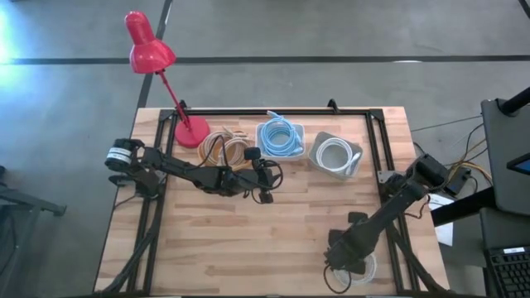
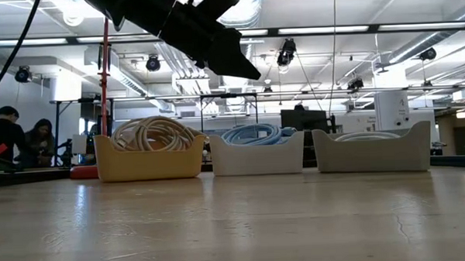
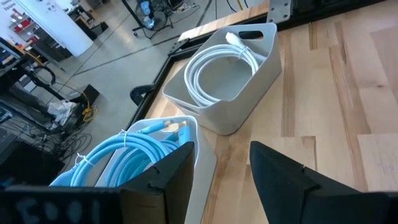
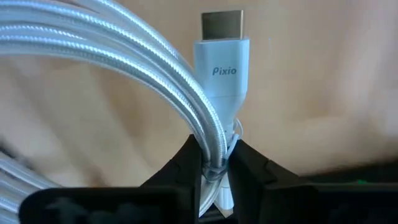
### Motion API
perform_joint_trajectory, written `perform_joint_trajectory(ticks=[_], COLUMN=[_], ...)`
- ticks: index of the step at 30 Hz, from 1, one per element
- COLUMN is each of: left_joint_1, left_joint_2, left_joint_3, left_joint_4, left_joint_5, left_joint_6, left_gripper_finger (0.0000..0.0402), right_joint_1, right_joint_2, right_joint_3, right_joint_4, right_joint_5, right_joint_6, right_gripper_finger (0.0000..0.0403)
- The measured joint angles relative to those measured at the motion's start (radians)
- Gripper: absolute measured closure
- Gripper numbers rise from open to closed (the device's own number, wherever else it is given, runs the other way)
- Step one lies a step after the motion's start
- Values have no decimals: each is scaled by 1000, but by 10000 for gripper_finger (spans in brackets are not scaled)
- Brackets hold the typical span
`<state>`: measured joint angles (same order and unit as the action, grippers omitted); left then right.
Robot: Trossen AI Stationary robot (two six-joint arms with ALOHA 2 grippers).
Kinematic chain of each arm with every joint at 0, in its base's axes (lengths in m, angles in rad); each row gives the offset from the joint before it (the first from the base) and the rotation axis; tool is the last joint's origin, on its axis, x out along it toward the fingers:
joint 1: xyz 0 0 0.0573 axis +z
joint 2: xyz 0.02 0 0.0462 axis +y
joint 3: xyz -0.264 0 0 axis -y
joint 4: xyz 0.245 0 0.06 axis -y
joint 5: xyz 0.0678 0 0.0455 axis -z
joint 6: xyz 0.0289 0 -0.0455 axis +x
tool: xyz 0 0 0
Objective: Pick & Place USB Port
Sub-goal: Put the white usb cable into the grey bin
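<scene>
Left gripper [image 1: 263, 175] hovers open, empty, near the blue-cable bin [image 1: 280, 138]; right gripper [image 1: 348, 266], at the table's near right edge, pinches the white coiled cable [image 4: 124, 74] — grasp done, placing into a bin remains.

High view looks straight down on the whole tabletop [image 1: 273, 223]. Low view sits level at tabletop height, facing the three bins also seen overhead. Wrist views look closely past each claw.

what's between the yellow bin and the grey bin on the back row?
The white bin of coiled blue cable sits between the yellow bin and grey bin; high and low views both show it.
</scene>
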<state>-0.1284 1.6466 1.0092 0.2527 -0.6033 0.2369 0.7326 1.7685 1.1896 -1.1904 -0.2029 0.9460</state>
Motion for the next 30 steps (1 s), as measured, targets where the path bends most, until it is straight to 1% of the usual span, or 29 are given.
perform_joint_trajectory(ticks=[3,7,8,10,12,13,16,19,23,27,30], left_joint_1=[0,1,1,2,3,3,3,3,3,3,3], left_joint_2=[0,0,0,0,0,0,0,0,0,0,0], left_joint_3=[0,0,0,0,0,0,0,0,0,0,0], left_joint_4=[4,17,18,19,21,25,27,27,28,27,27], left_joint_5=[0,0,0,0,0,0,0,0,0,0,0], left_joint_6=[1,2,2,3,3,3,4,4,3,3,3], left_gripper_finger=[225,225,225,225,225,225,225,225,225,225,225], right_joint_1=[-3,-11,-14,-31,-59,-79,-151,-242,-380,-522,-621], right_joint_2=[-30,-51,-57,-93,-118,-125,-162,-193,-216,-239,-252], right_joint_3=[63,129,140,134,129,129,91,72,37,1,-38], right_joint_4=[-137,-372,-392,-355,-362,-382,-369,-382,-379,-378,-377], right_joint_5=[167,498,576,721,840,879,968,1058,1078,1078,1078], right_joint_6=[42,194,226,199,175,173,98,63,-30,-49,-25], right_gripper_finger=[348,347,347,346,346,346,346,345,345,345,345])
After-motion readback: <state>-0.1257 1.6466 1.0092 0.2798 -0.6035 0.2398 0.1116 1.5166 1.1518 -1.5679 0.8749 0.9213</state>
